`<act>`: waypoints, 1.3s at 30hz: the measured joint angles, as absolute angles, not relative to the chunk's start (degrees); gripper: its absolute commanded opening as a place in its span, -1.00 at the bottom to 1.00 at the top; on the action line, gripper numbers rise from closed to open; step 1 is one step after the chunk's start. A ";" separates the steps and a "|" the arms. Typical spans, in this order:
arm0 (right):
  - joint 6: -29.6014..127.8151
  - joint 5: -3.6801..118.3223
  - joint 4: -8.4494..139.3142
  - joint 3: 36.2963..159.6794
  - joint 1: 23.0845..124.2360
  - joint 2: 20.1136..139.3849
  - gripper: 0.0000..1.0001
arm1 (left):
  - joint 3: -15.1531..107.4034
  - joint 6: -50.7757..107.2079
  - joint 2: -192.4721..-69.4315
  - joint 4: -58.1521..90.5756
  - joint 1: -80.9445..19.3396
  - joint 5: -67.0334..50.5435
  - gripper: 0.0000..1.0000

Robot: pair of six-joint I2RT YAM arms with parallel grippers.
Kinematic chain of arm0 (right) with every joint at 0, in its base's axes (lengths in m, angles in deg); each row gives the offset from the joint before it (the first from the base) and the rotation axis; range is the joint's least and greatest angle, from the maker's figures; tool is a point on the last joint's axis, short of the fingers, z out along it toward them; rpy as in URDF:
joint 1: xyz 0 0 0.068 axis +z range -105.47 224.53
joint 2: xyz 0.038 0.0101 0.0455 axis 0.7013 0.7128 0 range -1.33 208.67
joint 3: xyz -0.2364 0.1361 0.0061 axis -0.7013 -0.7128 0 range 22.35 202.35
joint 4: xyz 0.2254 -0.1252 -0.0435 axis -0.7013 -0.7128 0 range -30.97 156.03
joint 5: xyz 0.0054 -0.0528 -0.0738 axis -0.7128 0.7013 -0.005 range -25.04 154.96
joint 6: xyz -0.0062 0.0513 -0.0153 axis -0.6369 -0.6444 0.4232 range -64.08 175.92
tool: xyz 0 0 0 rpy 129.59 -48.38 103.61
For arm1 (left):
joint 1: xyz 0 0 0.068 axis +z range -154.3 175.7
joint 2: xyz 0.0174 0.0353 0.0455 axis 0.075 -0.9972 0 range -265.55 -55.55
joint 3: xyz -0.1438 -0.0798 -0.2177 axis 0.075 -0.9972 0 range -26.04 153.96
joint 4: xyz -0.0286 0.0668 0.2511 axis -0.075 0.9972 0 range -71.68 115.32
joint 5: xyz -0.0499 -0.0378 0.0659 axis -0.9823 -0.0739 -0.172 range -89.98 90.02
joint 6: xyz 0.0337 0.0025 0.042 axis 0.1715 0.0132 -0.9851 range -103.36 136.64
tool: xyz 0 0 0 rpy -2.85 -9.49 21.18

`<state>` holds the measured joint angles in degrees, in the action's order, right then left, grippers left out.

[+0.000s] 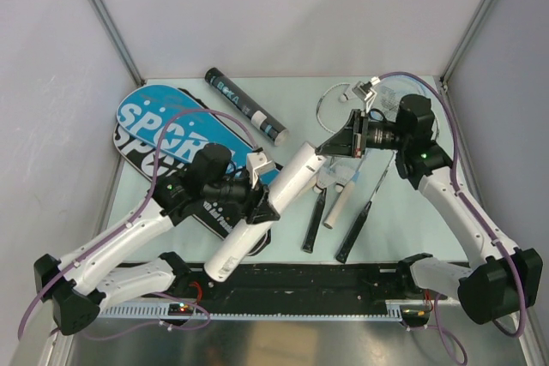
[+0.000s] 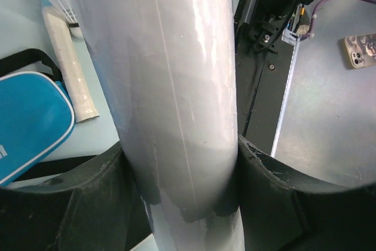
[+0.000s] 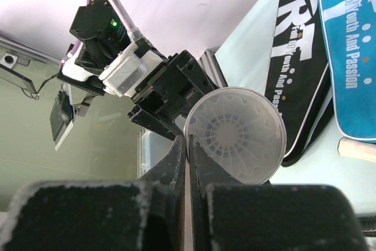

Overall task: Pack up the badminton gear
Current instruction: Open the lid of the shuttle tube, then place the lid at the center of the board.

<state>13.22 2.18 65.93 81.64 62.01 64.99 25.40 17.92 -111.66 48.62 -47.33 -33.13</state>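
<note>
Tube (image 1: 296, 179), seemingly aloft, between bags (image 1: 159, 126) and rackets (image 1: 353, 231)

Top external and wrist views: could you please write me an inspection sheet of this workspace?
Surface: pale table, bare at the front right.
Job's things: white tube held tilted; black tube lying at the back; blue bag on black bag; racket handles lying centre-front.
Clutter: a phone off the table.
Grippers: left gripper clamps the white tube; right gripper has its fingers shut at the tube's end cap; whether they grip it cannot be told.
Cables: purple cables loop along both arms.
Surroundings: white walls; black rail at the near edge.
</note>
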 measured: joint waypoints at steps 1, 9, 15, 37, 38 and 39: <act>12.74 1.87 66.17 81.64 61.68 64.91 -1.00 | 25.40 17.92 -111.62 48.18 -47.33 -33.09 -0.25; 10.38 0.93 67.66 81.62 60.54 63.94 -1.00 | 25.42 17.78 -110.90 46.70 -47.33 -32.76 -0.25; 9.20 1.76 68.46 81.62 59.43 62.79 -1.00 | 25.44 17.46 -110.68 47.64 -47.42 -32.71 -0.26; 15.58 32.17 48.31 79.83 50.90 55.05 -1.00 | 25.40 17.59 -108.17 54.41 -47.42 -26.66 -0.18; 15.48 35.14 47.20 78.80 50.60 54.55 -1.00 | 25.40 17.59 -107.36 54.48 -47.42 -25.85 -0.18; 15.13 38.15 46.08 77.47 50.25 54.11 -1.00 | 25.40 17.61 -106.66 54.48 -47.42 -25.26 -0.18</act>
